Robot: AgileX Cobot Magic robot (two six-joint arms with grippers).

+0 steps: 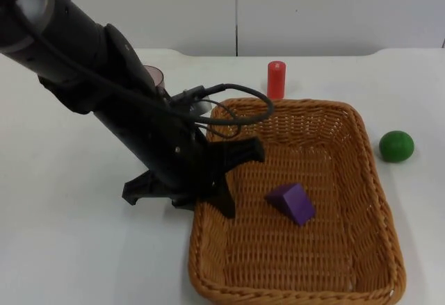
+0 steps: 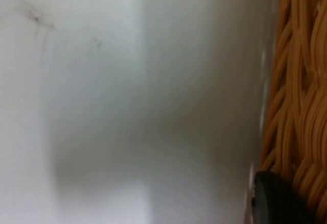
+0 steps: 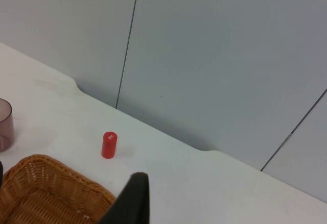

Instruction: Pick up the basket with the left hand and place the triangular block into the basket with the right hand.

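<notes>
L gripper (image 1: pixel 208 180) is down at the left rim of the basket (image 1: pixel 361 180), one finger inside the wall, one outside on the table (image 1: pixel 69 249). Fingers straddle the wicker but I can't tell if they've clamped yet. L wrist view: woven wall (image 2: pixel 299 81) close up, right beside a fingertip (image 2: pixel 273 198), bare table next to it.

Purple triangular block (image 1: pixel 292 203) already lies inside the basket, on its floor, a bit right of centre, apart from the L gripper. So placing looks done; what's left, by my read, is letting go of the rim.

To do it well: get the fingers fully open before moving off, then draw them clear of the rim so the basket doesn't get dragged along.

R arm waits; its gripper (image 3: pixel 130 203) is raised, looking at the partition wall (image 3: pixel 214 55). Finger state: open.

Also on table: red cylinder (image 1: pixel 276 79) behind basket, green ball (image 1: pixel 396 146) to its right, dark cup (image 3: pixel 4 124) by the L arm.
</notes>
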